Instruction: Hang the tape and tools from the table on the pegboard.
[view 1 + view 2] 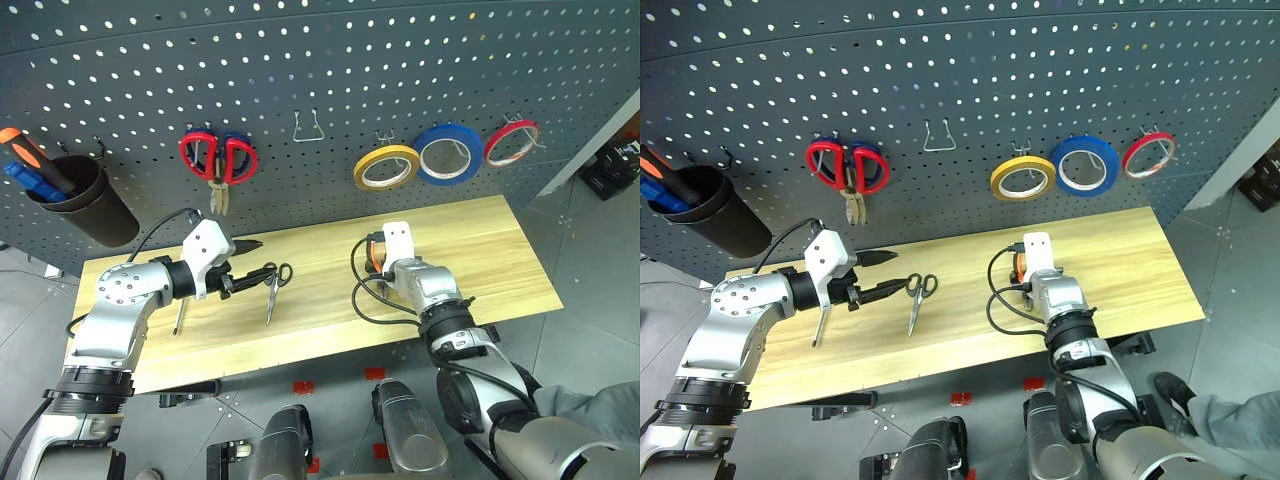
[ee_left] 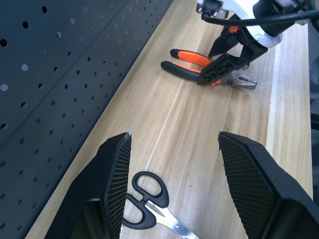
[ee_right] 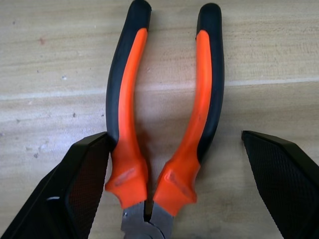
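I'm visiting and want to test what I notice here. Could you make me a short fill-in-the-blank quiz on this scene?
1. The yellow tape roll hangs on the ___.
2. The right gripper has its open fingers either side of the ___.
3. The black-handled scissors lie flat on the ___.
4. On the pegboard, the roll between the yellow and red rolls is ___.

Missing words: pegboard; pliers; table; blue

Scissors [image 1: 917, 296] on table [image 1: 1140, 260] left of pliers [image 2: 207, 67], tape [image 1: 1023, 178] on pegboard [image 1: 960, 80] behind
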Controlling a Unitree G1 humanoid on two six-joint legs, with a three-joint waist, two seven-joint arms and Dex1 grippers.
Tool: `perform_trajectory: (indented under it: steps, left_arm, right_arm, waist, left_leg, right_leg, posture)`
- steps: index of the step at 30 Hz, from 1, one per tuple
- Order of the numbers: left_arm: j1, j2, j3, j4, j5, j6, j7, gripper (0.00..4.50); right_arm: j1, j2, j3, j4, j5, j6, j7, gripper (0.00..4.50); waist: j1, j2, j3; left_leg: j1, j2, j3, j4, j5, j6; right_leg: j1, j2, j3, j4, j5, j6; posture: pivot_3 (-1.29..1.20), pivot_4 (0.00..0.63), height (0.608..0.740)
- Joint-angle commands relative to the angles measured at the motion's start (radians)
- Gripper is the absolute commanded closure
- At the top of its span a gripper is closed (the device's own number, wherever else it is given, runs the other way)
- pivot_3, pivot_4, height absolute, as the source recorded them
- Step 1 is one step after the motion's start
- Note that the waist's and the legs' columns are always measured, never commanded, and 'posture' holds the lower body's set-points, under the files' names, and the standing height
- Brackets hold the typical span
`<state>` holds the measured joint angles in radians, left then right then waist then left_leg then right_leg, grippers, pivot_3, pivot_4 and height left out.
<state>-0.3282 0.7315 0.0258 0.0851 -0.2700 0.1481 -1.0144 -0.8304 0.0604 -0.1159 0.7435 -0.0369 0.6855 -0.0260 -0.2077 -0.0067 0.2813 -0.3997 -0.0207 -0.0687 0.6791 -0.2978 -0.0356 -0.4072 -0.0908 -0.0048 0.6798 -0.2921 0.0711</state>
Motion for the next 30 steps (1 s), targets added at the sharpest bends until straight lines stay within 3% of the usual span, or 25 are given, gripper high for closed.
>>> perform_trajectory:
  steps: [1,3,8,9,11,22,26,30]
  left_arm:
    - [0.008,0.004,0.019,-0.041,-0.017,0.009,-0.004,1.57]
    - [0.012,0.002,0.020,-0.046,-0.025,0.019,-0.007,1.57]
    - [0.044,0.000,0.040,-0.076,-0.063,0.050,-0.013,1.57]
    - [0.050,-0.001,0.044,-0.084,-0.072,0.055,-0.012,1.57]
    - [0.063,-0.002,0.053,-0.103,-0.087,0.066,-0.007,1.57]
    - [0.169,-0.069,0.189,-0.306,-0.256,0.167,0.093,1.57]
    - [0.209,-0.071,0.251,-0.371,-0.286,0.199,0.153,1.57]
    - [0.223,-0.080,0.305,-0.429,-0.316,0.222,0.223,1.57]
  right_arm:
    - [-0.007,-0.005,0.018,0.089,0.003,-0.037,0.000,0.04]
    - [-0.015,-0.009,0.021,0.121,0.005,-0.050,0.001,0.21]
    - [-0.010,-0.017,0.065,0.120,-0.011,-0.066,0.018,1.58]
    - [0.001,-0.015,0.078,0.089,-0.015,-0.059,0.023,1.68]
    - [0.039,-0.020,0.123,-0.011,-0.032,-0.045,0.044,1.68]
    - [0.579,-0.200,0.416,-1.140,-0.042,0.128,0.265,1.68]
    - [0.598,-0.205,0.443,-1.365,-0.062,-0.031,0.243,1.68]
    - [0.463,-0.153,0.417,-1.371,-0.070,-0.168,0.208,1.68]
  waist:
    - [-0.001,0.000,0.000]
    - [-0.002,-0.001,-0.001]
    - [-0.003,-0.002,-0.001]
    - [-0.003,-0.002,-0.001]
    - [-0.003,-0.002,-0.001]
    - [0.019,-0.002,-0.001]
    - [0.018,-0.002,-0.001]
    - [0.018,-0.003,-0.001]
  left_leg:
    - [0.000,0.000,0.000,0.000,0.000,0.000]
    - [0.001,0.000,0.000,0.000,0.000,0.000]
    - [0.001,0.001,0.000,0.000,0.000,0.000]
    - [0.001,0.002,0.000,0.000,0.000,0.000]
    - [0.001,0.002,0.000,0.000,0.000,0.000]
    - [-0.001,0.001,0.001,0.000,0.000,0.001]
    - [0.000,0.001,0.004,0.000,-0.003,0.004]
    - [0.001,0.002,0.006,0.000,-0.003,0.005]
  right_leg:
    - [0.000,0.000,0.000,0.000,0.000,0.000]
    - [0.000,0.000,0.000,0.000,0.000,0.000]
    - [0.001,0.000,0.000,0.000,0.000,0.000]
    - [0.001,0.000,0.000,0.000,0.000,0.000]
    - [0.001,0.000,0.000,0.000,0.000,0.000]
    - [-0.002,0.000,0.004,0.000,0.000,0.000]
    - [-0.004,0.001,0.009,0.001,0.000,0.000]
    - [-0.004,0.001,0.011,0.001,0.000,0.000]
  posture:
    - [-0.23,0.271,0.740]
    - [-0.23,0.271,0.740]
    - [-0.23,0.272,0.740]
    - [-0.23,0.272,0.740]
    - [-0.22,0.271,0.740]
    - [-0.23,0.270,0.740]
    - [-0.24,0.277,0.740]
    - [-0.22,0.277,0.740]
